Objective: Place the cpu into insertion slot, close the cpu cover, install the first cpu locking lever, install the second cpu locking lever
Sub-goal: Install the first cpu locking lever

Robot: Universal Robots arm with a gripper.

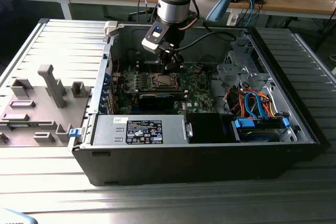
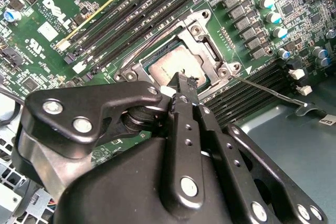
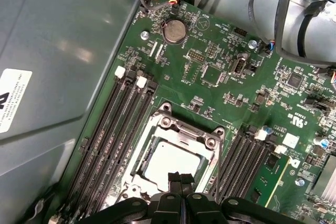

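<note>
gripper: fingers pressed together, holding nothing
cpu: just beneath the fingertips, framed by cpu cover

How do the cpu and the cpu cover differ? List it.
The cpu is a solid plate; the cpu cover is an open frame with a square window. The cpu lies inside that window; the cpu cover rings it. Both are silvery metal, lying flat.

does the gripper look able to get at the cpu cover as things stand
Likely yes. The gripper hangs right over the cpu cover, which lies flat around the cpu, and nothing stands between them; the memory slots beside it sit low.
</note>
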